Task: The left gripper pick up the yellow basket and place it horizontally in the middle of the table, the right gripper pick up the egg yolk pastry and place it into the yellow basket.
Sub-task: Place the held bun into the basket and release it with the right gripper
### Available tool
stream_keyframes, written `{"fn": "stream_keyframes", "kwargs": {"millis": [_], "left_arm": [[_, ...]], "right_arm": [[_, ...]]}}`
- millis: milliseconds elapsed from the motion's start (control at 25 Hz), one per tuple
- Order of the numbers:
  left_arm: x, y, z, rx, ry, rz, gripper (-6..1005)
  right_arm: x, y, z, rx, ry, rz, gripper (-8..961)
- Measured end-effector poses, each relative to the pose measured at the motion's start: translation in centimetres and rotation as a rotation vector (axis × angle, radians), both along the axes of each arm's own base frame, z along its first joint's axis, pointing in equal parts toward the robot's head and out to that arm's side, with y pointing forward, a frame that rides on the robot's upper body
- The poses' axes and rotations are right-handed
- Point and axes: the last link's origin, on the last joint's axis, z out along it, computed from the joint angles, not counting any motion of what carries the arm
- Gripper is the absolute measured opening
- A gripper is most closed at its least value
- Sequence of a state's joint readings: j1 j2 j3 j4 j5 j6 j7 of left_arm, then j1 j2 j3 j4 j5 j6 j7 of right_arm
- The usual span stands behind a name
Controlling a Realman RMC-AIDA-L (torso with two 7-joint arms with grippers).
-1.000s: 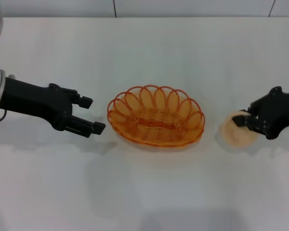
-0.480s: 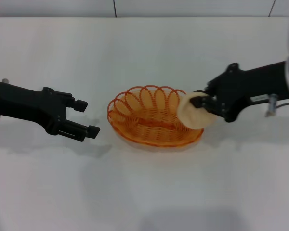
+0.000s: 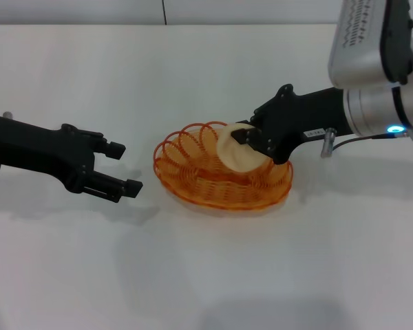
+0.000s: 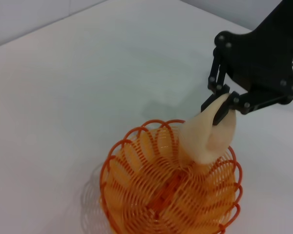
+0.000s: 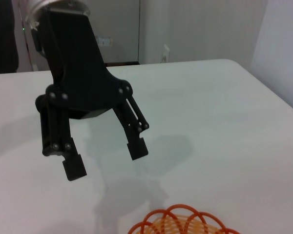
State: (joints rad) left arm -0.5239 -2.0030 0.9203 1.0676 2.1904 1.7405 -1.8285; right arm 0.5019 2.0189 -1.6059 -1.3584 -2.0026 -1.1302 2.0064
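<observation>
The yellow basket (image 3: 193, 172) lies lengthwise on the white table (image 3: 206, 75), near its middle. My right gripper (image 3: 252, 145) is shut on the egg yolk pastry (image 3: 235, 152) and holds it tilted just above the basket's right half. My left gripper (image 3: 126, 167) is open and empty, a short way left of the basket and clear of it. The left wrist view shows the basket (image 4: 156, 195) with the pastry (image 4: 205, 139) held over its rim by the right gripper (image 4: 223, 104). The right wrist view shows the open left gripper (image 5: 105, 158) and a bit of basket rim (image 5: 178, 219).
The table's far edge (image 3: 206, 25) runs along the top of the head view, with a wall behind it. My right arm's silver section (image 3: 372, 62) reaches in from the upper right.
My right gripper has carried the pastry from the table at the right leftward and now holds it over the basket. My left gripper has drawn back slightly left, open.
</observation>
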Motion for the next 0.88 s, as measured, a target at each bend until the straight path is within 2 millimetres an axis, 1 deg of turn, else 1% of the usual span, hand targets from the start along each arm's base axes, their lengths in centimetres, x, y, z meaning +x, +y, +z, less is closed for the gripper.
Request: {"fn": "stream_keyframes", "kwargs": {"millis": [160, 400, 720, 880], "left_arm": [[0.05, 0.12, 0.0, 0.005, 0.001, -0.001, 887], [0.11, 0.21, -0.03, 0.01, 0.0, -0.003, 887], [-0.03, 0.24, 0.2, 0.027, -0.012, -0.004, 887], [-0.34, 0.23, 0.8, 0.059, -0.042, -0.001, 887]], "right_arm": [[0.11, 0.15, -0.43, 0.003, -0.001, -0.006, 42], [0.24, 0.23, -0.69, -0.003, -0.005, -0.012, 114], [0.19, 0.16, -0.55, 0.002, -0.001, -0.009, 288], [0.5, -0.16, 0.12, 0.022, 0.01, -0.011, 443]]}}
